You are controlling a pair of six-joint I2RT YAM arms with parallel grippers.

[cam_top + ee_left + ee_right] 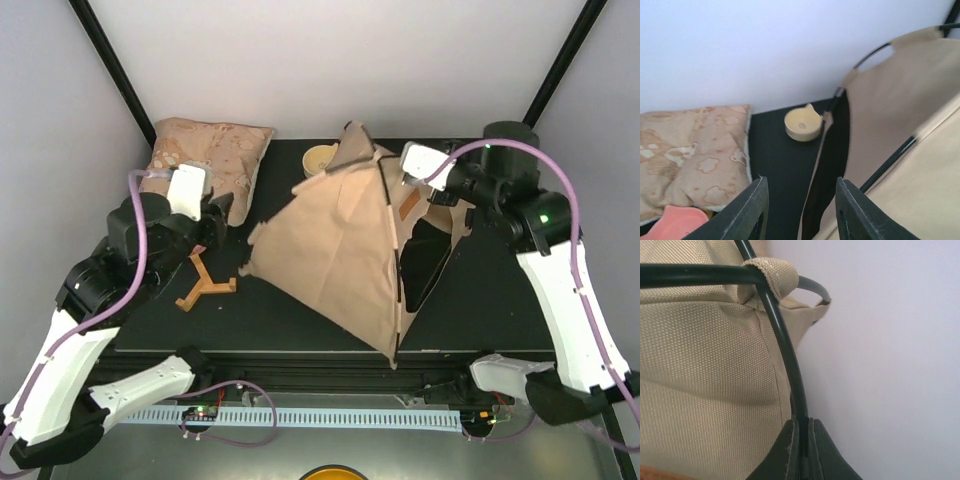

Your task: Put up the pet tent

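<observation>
Pet tent (335, 250) stands middle-right on the dark table (270, 320), up in a rough pyramid, its near corner almost at the front edge. Left of it lies an orange forked piece (205, 285). Just beyond that, the left gripper (800, 200) hovers by the tent's left flank, fingers apart, holding nothing. Farther back, the right gripper (802, 427) has its fingers pinched together on a thin black pole (785, 345) at the tent's far side. Looks like frame-shaping. Next, I'd say, steer that pole true without letting it slip. Bowl (802, 125) and pillow (205, 160) sit at the back.
</observation>
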